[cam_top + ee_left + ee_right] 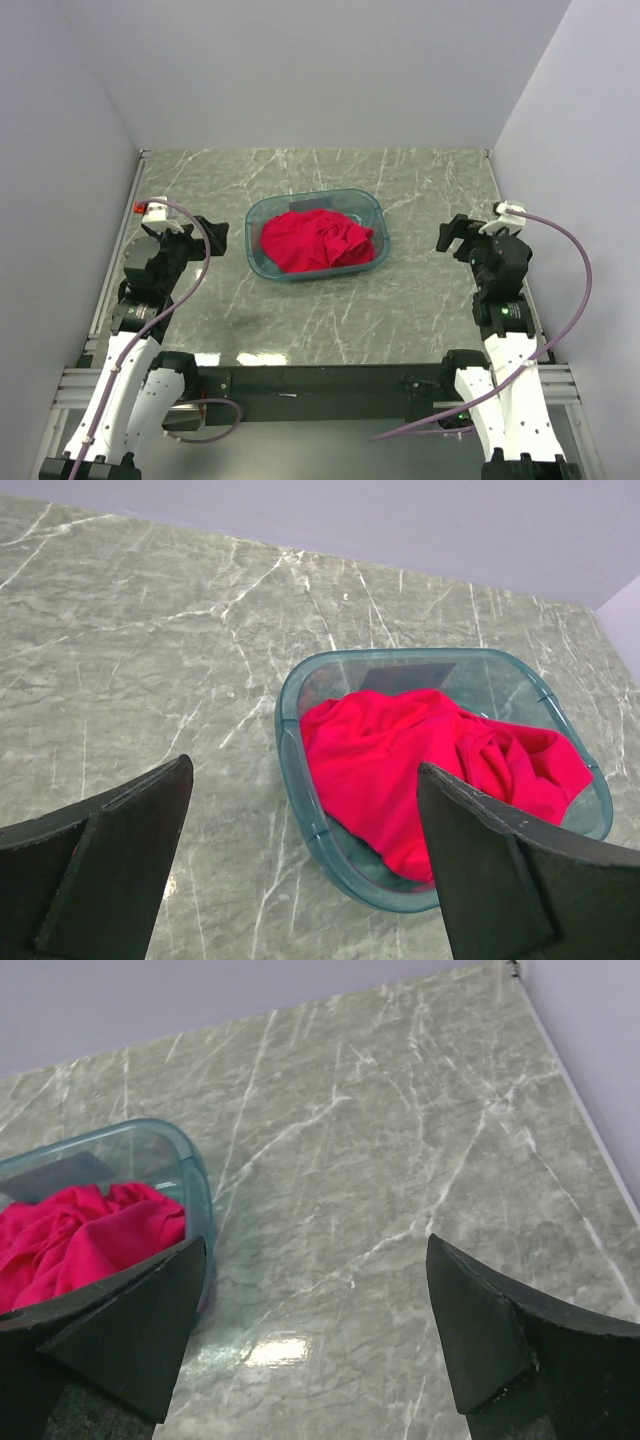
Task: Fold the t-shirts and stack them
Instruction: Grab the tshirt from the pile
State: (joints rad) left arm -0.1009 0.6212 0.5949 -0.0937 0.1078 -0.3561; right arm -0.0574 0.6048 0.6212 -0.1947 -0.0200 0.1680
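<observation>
The grey-green marble-patterned tabletop is spreading out beneath and ahead of both sets of jaws. The see-through teal plastic tub is sitting on it between the two grippers, well apart from each. From the left wrist it is showing in the gap between the jaws, reaching across behind the right-hand finger. From the right wrist it is lying off to the left of the jaws, partly hidden behind the left-hand finger, with only bare marble showing between the two fingers.

The plain bright red cloth t-shirt is lying crumpled inside the tub, filling most of it and bunching up toward the side nearer the right arm's jaws. Neither set of jaws is touching it.

The left gripper is hovering beside the tub, its black fingers standing spread wide with nothing between them. The right gripper is hanging on the opposite side, its black fingers likewise standing wide apart and gripping nothing.
</observation>
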